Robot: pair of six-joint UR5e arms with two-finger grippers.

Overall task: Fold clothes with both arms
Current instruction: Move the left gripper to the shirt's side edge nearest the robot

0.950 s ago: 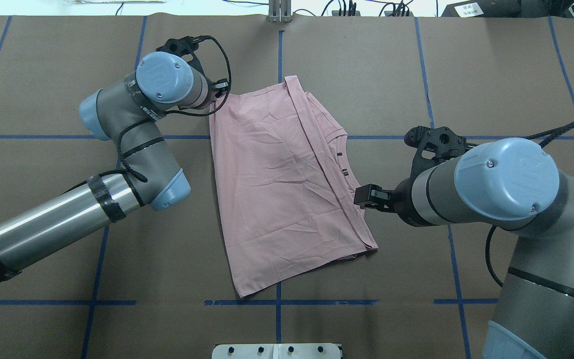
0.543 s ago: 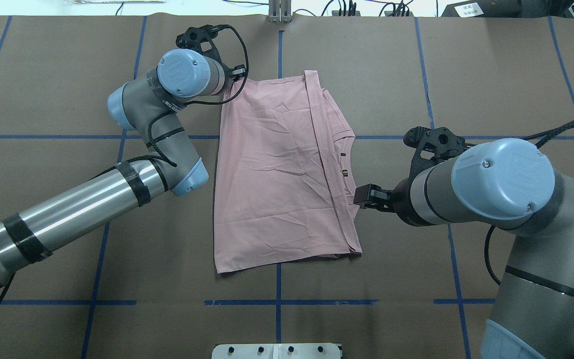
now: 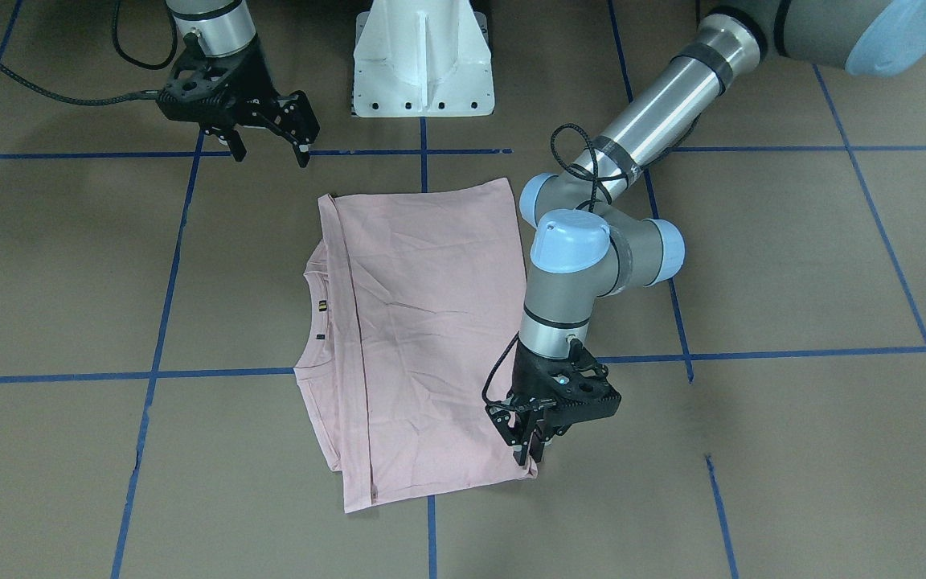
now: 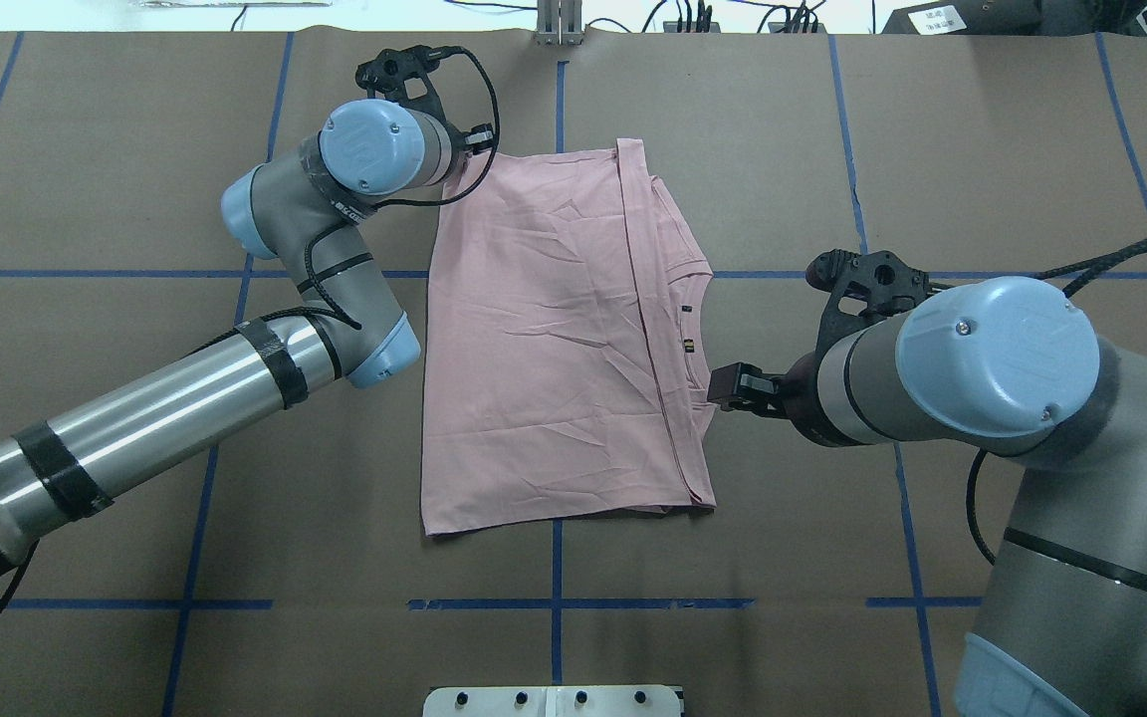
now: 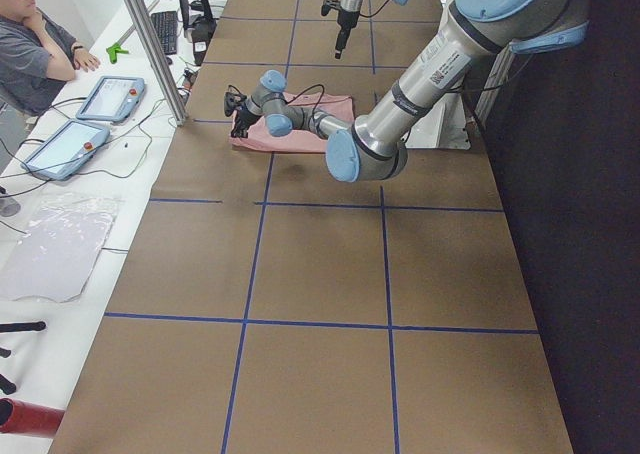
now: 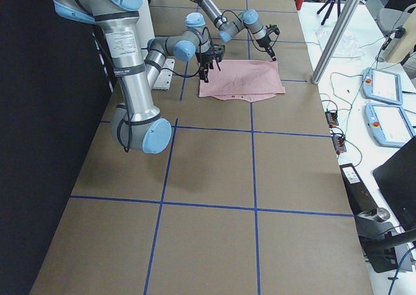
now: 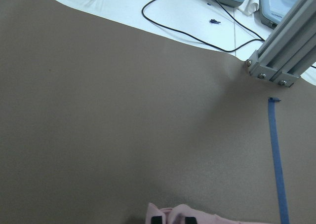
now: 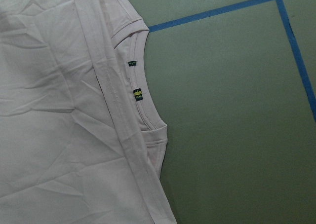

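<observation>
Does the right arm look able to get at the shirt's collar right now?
Probably yes. The right hand hangs open just beside the collar of the T-shirt, and nothing lies between them.

Left arm [image 3: 567,269] bent low, jaws starting to open; right arm [image 3: 210,28] hovers, jaws apart.

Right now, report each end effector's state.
Left end effector: starting to open at a corner of the pale pink short-sleeved T-shirt.
Right end effector: open, holding nothing.
</observation>
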